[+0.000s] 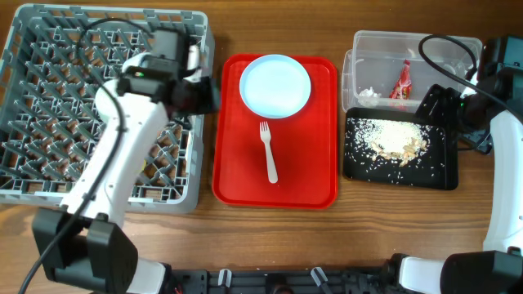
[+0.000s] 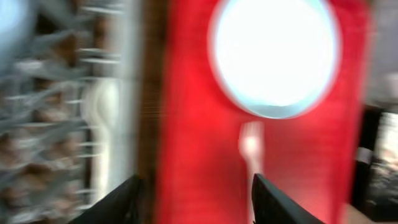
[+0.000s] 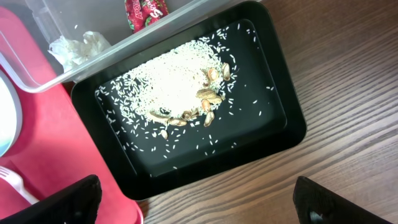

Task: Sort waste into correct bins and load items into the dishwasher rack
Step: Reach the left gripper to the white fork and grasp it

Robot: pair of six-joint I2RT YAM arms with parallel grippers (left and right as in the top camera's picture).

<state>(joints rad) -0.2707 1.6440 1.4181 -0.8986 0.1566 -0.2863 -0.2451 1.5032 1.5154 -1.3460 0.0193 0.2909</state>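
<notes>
White fork [image 2: 250, 146] lies on the red tray [image 2: 186, 124] ahead of your left gripper [image 2: 196, 183], spread and empty; your right gripper [image 3: 198, 186] hangs open above the black tray [image 3: 283, 118].

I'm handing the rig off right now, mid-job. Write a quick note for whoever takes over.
Left claw: open, empty, at the right edge of the dishwasher rack, beside the red tray.
Right claw: open, empty, above the black tray.
Done: red wrapper and crumpled paper are in the clear tub; rice crumbs are in the black tray.
Left: white plate and fork lie on the red tray and need to go into the rack.
What already sits in the rack cannot be told: the left arm covers part of it and the left wrist view is blurred.
</notes>
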